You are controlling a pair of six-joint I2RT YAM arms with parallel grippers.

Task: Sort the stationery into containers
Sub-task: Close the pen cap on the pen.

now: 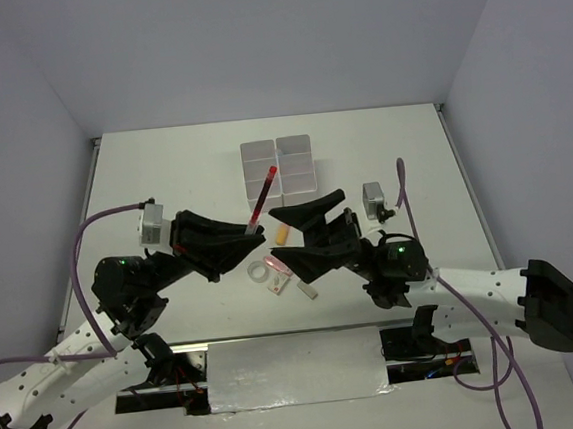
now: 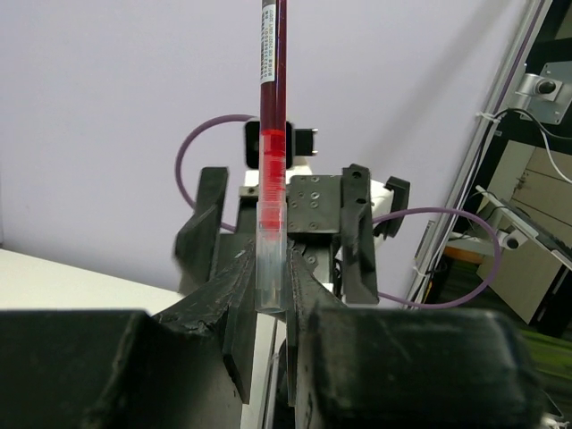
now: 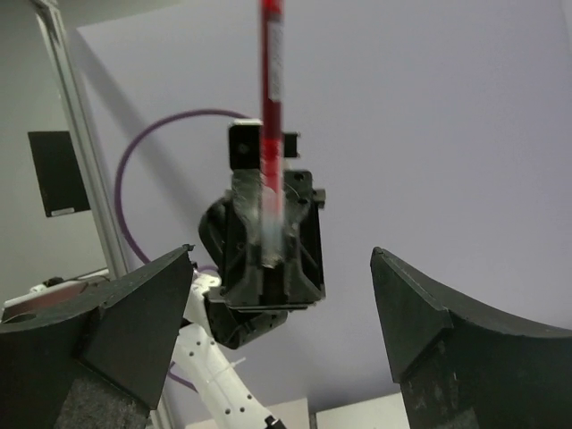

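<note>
Pen (image 2: pixel 273 134), red, clamped in left tool (image 2: pixel 273 299); right tool (image 3: pixel 282 259) spread wide.

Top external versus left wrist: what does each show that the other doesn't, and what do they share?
Top external only: the containers, plus the tape ring and an eraser on the table. Left wrist only: the white label on the red pen pinched by its clear end between the fingers of the left gripper. Both: that pen in the left gripper, with the right gripper open and facing it.
</note>
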